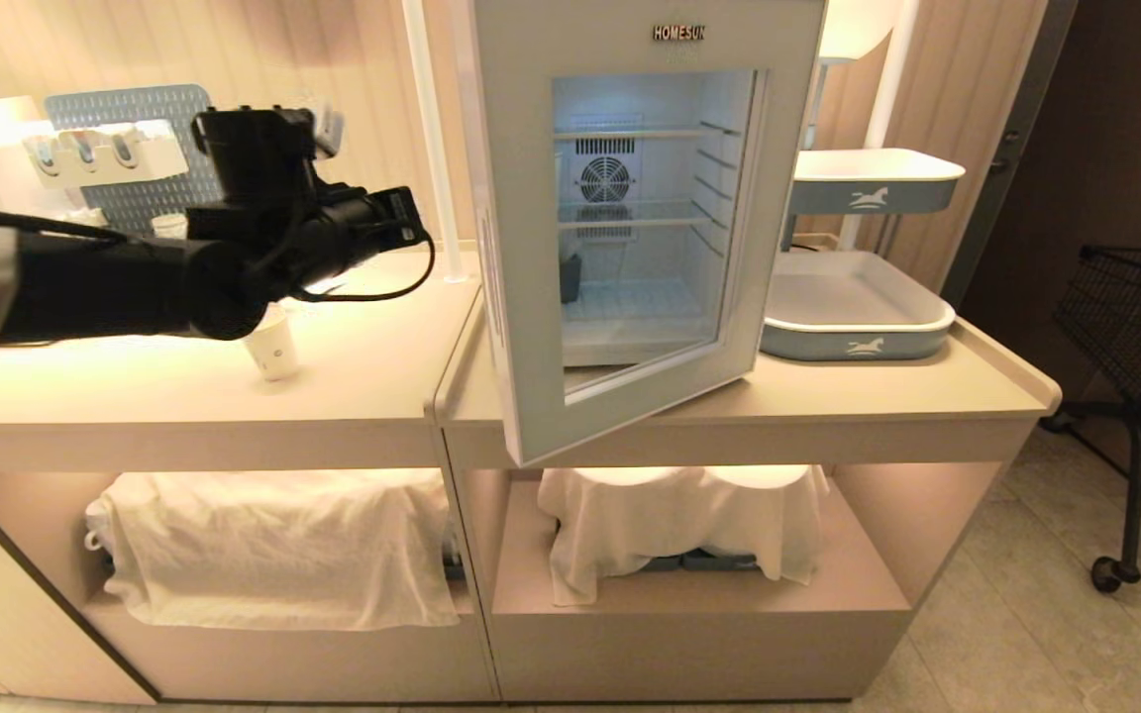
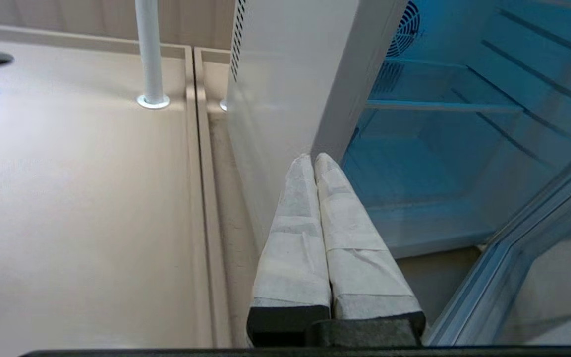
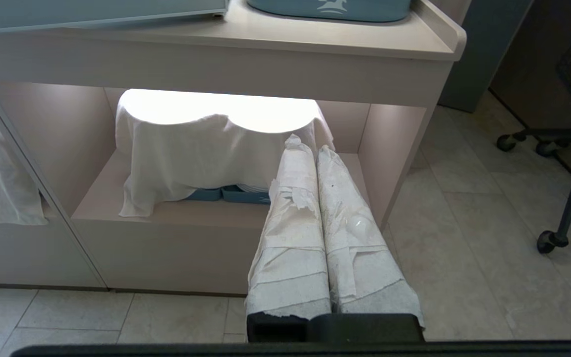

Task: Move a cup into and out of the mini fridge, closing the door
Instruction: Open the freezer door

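Paper cup waiting on the table, fridge door hanging open
The cup is standing at 9 o'clock of the mini fridge; light and crushable, it is wanting a gentle mid-wall pinch, while the left gripper, pressed together, is hovering beside the door

1 cup, 1 mini fridge, 2 trays, 2 white cloths.
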Available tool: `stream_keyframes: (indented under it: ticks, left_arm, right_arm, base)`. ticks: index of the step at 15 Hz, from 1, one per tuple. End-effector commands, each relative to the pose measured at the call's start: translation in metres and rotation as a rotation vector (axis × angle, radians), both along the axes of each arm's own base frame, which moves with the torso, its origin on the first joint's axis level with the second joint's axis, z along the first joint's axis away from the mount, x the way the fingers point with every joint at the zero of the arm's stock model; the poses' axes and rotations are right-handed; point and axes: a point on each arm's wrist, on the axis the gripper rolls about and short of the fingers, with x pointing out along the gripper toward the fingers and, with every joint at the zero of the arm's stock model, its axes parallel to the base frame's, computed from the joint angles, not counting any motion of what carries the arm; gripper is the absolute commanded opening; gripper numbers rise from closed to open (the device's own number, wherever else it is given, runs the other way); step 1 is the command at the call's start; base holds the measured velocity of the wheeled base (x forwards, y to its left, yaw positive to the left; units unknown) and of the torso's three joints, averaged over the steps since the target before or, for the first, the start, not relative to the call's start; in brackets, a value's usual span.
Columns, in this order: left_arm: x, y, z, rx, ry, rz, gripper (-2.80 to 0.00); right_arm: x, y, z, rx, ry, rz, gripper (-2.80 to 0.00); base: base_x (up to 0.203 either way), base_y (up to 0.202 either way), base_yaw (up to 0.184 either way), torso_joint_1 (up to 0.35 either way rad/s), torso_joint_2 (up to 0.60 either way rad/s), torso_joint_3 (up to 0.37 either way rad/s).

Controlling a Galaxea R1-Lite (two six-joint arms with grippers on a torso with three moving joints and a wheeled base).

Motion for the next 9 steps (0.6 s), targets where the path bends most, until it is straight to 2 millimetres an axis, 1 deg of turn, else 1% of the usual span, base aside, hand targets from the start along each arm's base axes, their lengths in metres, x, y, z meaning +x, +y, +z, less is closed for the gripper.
stream_keyframes:
  ticks: [1, 3, 9]
  left_arm:
    - [0.012, -0.017, -0.018, -0.031, 0.046, -0.005, -2.80]
    - [0.009, -0.026, -0.018, -0.097, 0.065, -0.010, -2.80]
    - [0.005, -0.036, -0.016, -0.186, 0.084, -0.019, -2.80]
  right_arm:
    - [0.001, 0.000, -0.005, -0.001, 0.018, -0.001, -2.80]
    - [0.001, 0.000, -0.005, -0.001, 0.018, 0.000, -2.80]
    - [0.001, 0.000, -0.005, -0.001, 0.018, 0.001, -2.80]
  base:
    - [0.000, 0.000, 0.000, 0.000, 0.00, 0.000]
    - [0.000, 0.000, 0.000, 0.000, 0.00, 0.000]
    - [0.000, 0.000, 0.000, 0.000, 0.00, 0.000]
